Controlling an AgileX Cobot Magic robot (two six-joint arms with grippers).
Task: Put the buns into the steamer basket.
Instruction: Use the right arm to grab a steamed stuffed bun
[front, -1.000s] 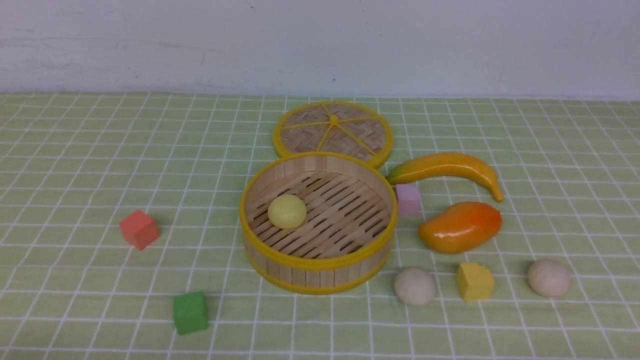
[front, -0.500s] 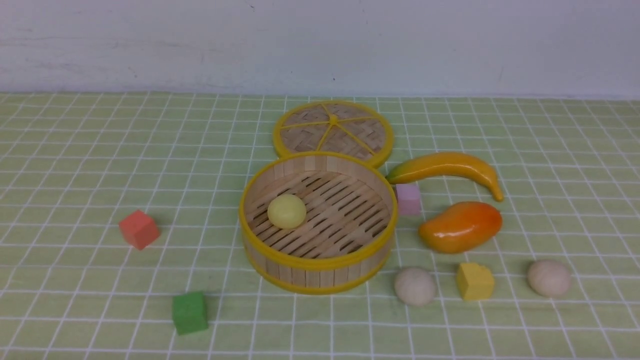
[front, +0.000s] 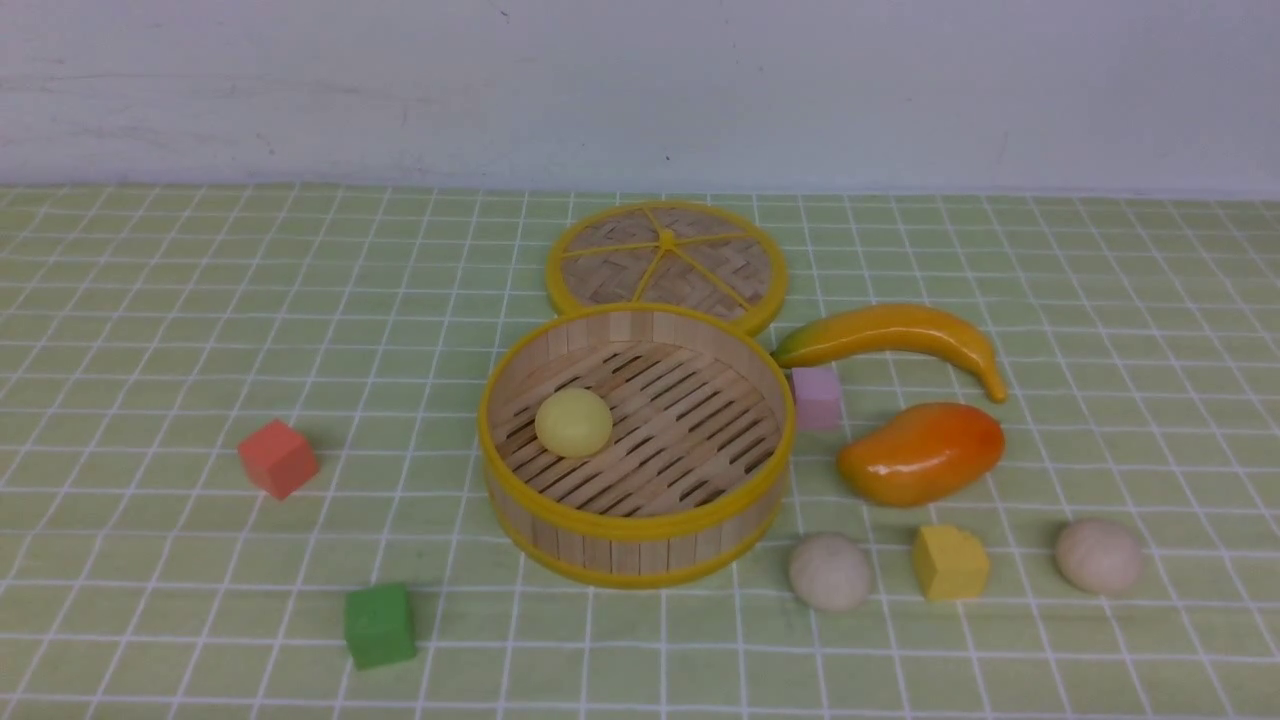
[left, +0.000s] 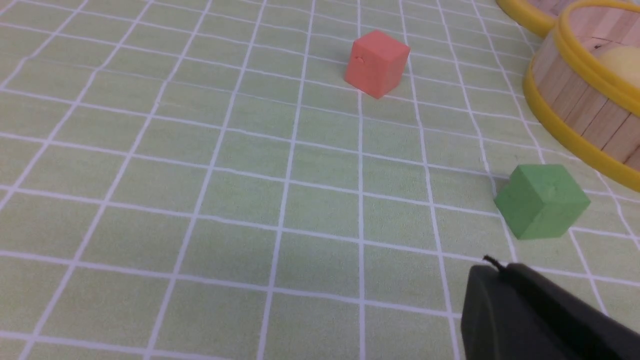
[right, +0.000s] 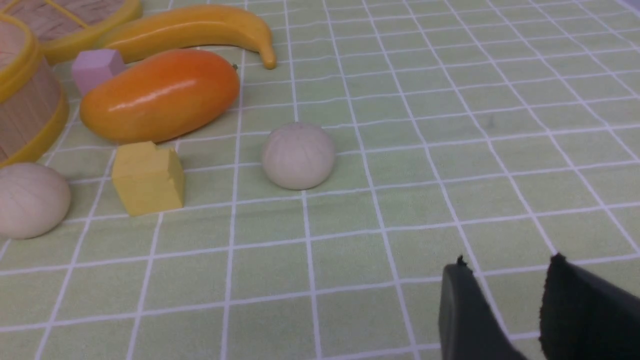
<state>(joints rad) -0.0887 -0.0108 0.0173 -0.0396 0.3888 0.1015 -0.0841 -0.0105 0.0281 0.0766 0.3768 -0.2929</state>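
The steamer basket (front: 700, 520) stands mid-table with a pale yellow bun (front: 573, 422) on its slatted floor. Two off-white buns lie on the cloth to its right: one (front: 829, 572) near the basket, one (front: 1098, 556) farther right. In the right wrist view they show as the nearer bun (right: 298, 156) and the one at the edge (right: 31, 200). My right gripper (right: 507, 265) is open and empty, low over the cloth, short of the nearer bun. My left gripper (left: 497, 267) is shut and empty, near the green cube (left: 542, 201). Neither gripper shows in the front view.
The flat woven lid (front: 667, 262) lies behind the basket. A banana (front: 893, 335), a pink cube (front: 817, 397), a mango (front: 921, 453) and a yellow cube (front: 949, 563) lie right of it. A red cube (front: 279, 458) and the green cube (front: 380, 625) lie left.
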